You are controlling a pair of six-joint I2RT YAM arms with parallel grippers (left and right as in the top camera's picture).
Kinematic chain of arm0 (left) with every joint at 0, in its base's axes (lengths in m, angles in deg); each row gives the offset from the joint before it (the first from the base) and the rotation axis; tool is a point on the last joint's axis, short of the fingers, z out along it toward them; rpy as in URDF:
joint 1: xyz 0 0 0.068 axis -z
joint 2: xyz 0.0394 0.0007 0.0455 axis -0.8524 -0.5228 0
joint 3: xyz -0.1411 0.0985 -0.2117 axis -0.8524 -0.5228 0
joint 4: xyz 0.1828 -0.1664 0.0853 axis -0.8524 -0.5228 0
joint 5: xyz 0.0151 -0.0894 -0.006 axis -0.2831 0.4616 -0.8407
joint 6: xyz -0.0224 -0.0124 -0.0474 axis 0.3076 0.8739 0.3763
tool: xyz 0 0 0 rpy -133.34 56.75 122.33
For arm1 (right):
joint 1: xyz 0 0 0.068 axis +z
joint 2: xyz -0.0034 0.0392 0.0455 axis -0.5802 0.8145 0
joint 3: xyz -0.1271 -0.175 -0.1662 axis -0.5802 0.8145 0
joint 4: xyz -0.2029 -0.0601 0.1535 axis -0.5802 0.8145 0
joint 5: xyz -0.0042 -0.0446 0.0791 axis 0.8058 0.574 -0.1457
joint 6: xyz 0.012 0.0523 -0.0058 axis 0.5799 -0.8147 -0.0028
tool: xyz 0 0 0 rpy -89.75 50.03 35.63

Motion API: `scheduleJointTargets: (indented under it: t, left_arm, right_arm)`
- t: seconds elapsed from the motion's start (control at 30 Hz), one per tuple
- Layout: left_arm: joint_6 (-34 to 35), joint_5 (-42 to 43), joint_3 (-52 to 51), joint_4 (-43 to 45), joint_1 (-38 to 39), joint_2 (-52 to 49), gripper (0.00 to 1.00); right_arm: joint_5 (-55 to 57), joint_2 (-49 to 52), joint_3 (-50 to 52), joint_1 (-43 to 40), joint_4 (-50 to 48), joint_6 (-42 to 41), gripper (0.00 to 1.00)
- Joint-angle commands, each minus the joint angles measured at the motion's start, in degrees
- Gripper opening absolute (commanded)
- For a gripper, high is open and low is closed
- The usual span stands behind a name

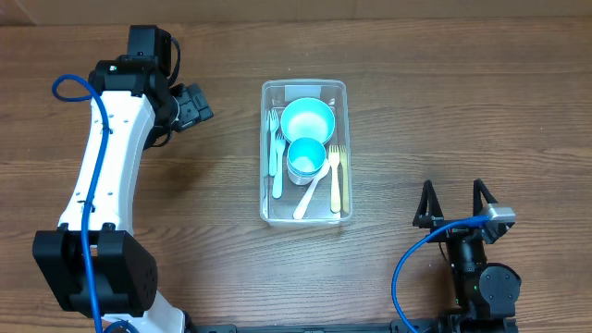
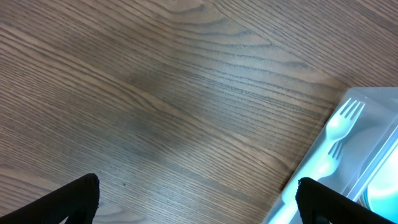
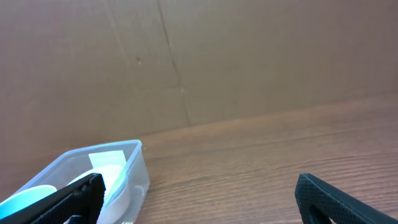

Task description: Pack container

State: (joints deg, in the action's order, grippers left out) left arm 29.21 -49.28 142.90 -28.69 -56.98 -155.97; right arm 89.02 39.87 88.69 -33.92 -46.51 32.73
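Nearest, at the right front of the wooden table (image 1: pixel 416 92), the right gripper (image 1: pixel 453 196) is raised with its two dark fingers (image 1: pixel 425 202) spread wide and nothing between them. Its wrist camera looks across the boards toward a plain brown cardboard wall (image 3: pixel 249 56). At the left front is the black elbow joint of the left arm (image 1: pixel 92 268), and its white link runs away from it toward the far side. Near the middle of the table, well apart from both grippers, lies the container (image 1: pixel 265 194) — a clear rectangular bin with rounded corners, its long side running near to far. Inside it, at the near end, a white spoon (image 1: pixel 310 196) lies slanted, with a yellow fork (image 1: pixel 337 180) just beside it along the right wall. Pale forks (image 1: pixel 275 153) lie along the left wall, tines pointing to the far end. Between the cutlery a light-blue cup (image 1: pixel 306 157) stands upright, and just beyond it a larger light-blue bowl (image 1: pixel 307 118) fills most of the far half, the two rims touching or nearly so. Something white shows beneath the bowl at the far wall, but I cannot tell what it is. Farther back and to the left of the bin, the left gripper (image 2: pixel 198 183) hangs over bare wood — jaws set wide apart, holding nothing, with a corner of the bin and its forks showing at the right edge of the wrist view.
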Motion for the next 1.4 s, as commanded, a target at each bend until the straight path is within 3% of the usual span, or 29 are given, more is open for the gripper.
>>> scheduleJointTargets:
  t: [0.0,0.2,1.13,1.2,1.37]
  left_arm:
    - [-0.7,-0.3,0.4,0.2,0.0,0.3,1.0]
    - [-0.7,-0.3,0.4,0.2,0.0,0.3,1.0]
    - [-0.7,-0.3,0.4,0.2,0.0,0.3,1.0]
    - [-0.7,-0.3,0.4,0.2,0.0,3.1,1.0]
    - [-1.8,-4.4,0.4,-0.2,0.0,25.9,1.0]
  right_arm:
    - [0.8,-0.7,0.6,0.3,0.0,0.3,1.0]
    - [0.8,-0.7,0.6,0.3,4.2,0.3,1.0]
    - [0.8,-0.7,0.6,0.3,4.2,0.3,1.0]
    - [0.8,-0.7,0.6,0.3,4.2,0.3,1.0]
    - [0.8,-0.7,0.6,0.3,4.2,0.3,1.0]
